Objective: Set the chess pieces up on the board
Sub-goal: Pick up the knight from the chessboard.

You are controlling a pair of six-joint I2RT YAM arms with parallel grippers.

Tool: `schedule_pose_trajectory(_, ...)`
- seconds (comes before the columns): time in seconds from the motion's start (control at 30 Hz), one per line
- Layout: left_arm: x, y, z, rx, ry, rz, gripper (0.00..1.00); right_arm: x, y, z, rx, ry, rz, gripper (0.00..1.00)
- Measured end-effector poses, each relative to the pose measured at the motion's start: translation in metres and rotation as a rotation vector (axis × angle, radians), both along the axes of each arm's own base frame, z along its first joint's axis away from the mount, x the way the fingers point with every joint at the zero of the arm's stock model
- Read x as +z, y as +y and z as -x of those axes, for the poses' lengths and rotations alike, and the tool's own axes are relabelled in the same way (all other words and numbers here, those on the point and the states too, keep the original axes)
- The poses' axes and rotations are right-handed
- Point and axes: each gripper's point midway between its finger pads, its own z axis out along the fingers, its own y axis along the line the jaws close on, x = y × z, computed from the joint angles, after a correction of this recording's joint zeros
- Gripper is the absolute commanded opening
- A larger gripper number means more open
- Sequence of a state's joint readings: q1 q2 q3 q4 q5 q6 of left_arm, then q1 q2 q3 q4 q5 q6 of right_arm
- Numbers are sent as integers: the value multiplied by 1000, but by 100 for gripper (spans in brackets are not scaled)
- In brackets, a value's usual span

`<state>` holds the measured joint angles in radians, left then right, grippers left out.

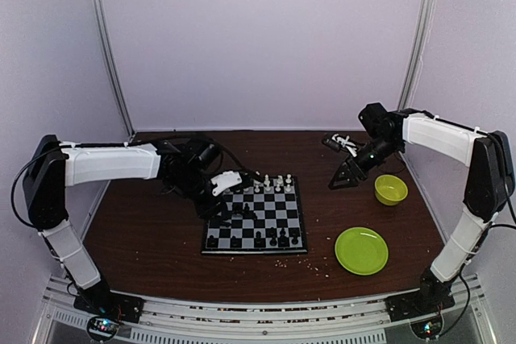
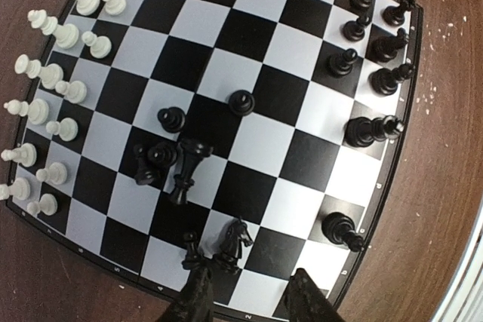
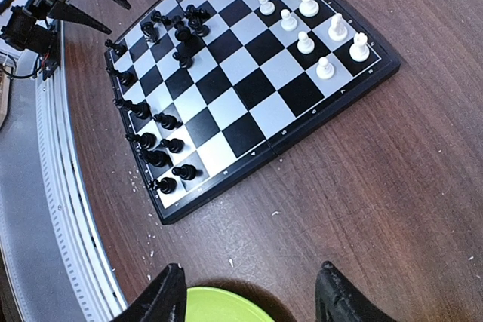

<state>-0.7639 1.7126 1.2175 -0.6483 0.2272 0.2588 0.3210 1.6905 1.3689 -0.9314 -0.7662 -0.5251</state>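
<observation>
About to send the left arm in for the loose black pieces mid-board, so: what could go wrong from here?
1. The open left gripper hangs right beside the black plastic knight and a small black pawn near the edge of the checkered board; descending could topple them.
2. The loose black pieces are bunched together, one seemingly on its side; closing on one may knock or drag its neighbours.

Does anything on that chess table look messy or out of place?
Yes. Several black pieces sit bunched, some apparently tipped over, in the middle of the board, unlike the white pieces in neat rows. Pale crumbs litter the table beside it.
</observation>
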Motion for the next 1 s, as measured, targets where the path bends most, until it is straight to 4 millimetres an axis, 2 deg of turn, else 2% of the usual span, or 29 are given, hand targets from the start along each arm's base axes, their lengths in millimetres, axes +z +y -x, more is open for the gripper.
schedule_pose_trajectory(0.57, -45, 7, -2, -76, 49, -138, 36, 6, 1, 8, 29, 20, -9, 56)
schedule_pose_trajectory(1.0, -50, 5, -7, -70, 34, -145, 38, 8, 2, 12, 49, 39, -20, 55)
